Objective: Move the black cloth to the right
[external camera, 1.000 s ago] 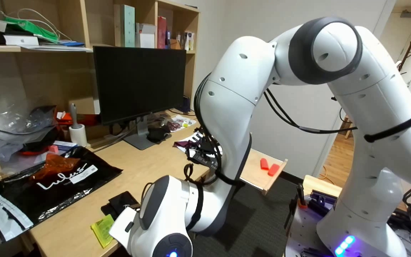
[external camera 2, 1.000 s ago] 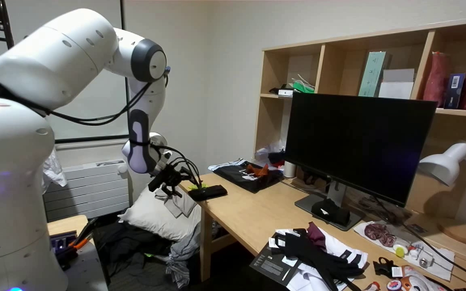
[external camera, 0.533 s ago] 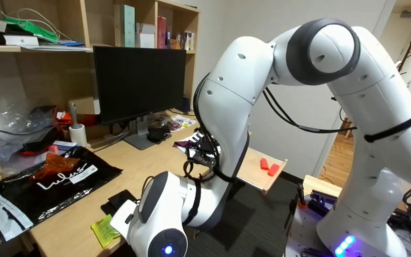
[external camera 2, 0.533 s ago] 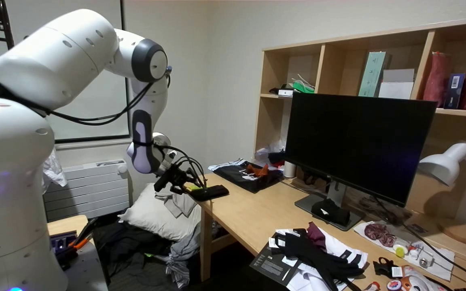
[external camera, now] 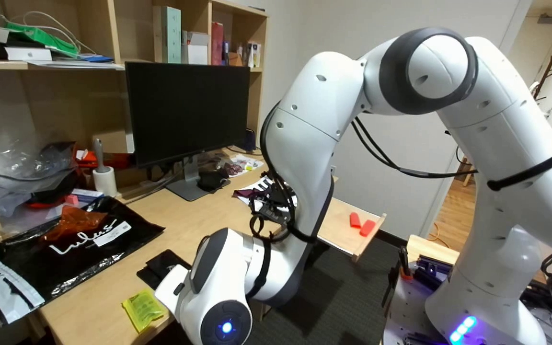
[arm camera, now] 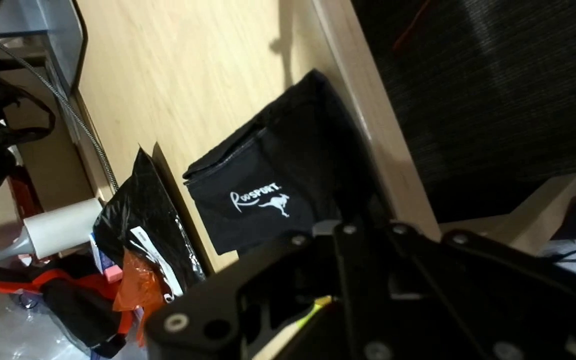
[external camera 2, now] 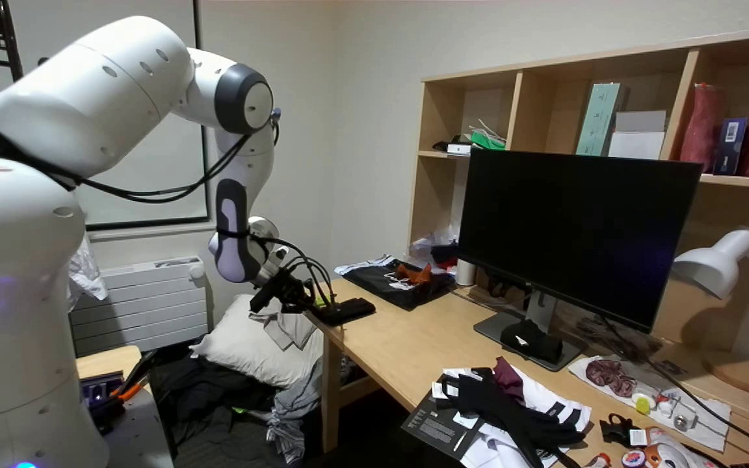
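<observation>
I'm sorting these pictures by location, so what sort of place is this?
Probably a bedroom with a work corner: a wooden desk bears a monitor, and what looks like a white pillow lies lower down, past the desk's end.

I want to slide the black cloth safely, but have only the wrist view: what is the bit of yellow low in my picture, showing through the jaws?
Observer: Most likely the yellow packet, lying on the desk near the black cloth in an exterior view.
Operator: Is there more black fabric on the desk?
Observer: Yes, what looks like a black glove lies in front of the monitor in an exterior view.
Operator: Anything tall over there?
Observer: A white lamp stands right of the monitor in an exterior view.
</observation>
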Controlling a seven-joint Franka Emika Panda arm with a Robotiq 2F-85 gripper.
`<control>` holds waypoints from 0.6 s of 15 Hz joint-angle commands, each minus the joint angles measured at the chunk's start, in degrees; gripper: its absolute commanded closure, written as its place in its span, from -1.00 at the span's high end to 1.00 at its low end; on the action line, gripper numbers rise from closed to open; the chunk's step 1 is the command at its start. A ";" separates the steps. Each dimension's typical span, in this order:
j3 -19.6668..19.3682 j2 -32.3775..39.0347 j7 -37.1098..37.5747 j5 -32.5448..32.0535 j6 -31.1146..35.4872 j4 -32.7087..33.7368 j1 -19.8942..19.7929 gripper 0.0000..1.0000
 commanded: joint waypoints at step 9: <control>0.18 -18.09 16.81 6.10 22.04 -14.56 -14.16 -0.85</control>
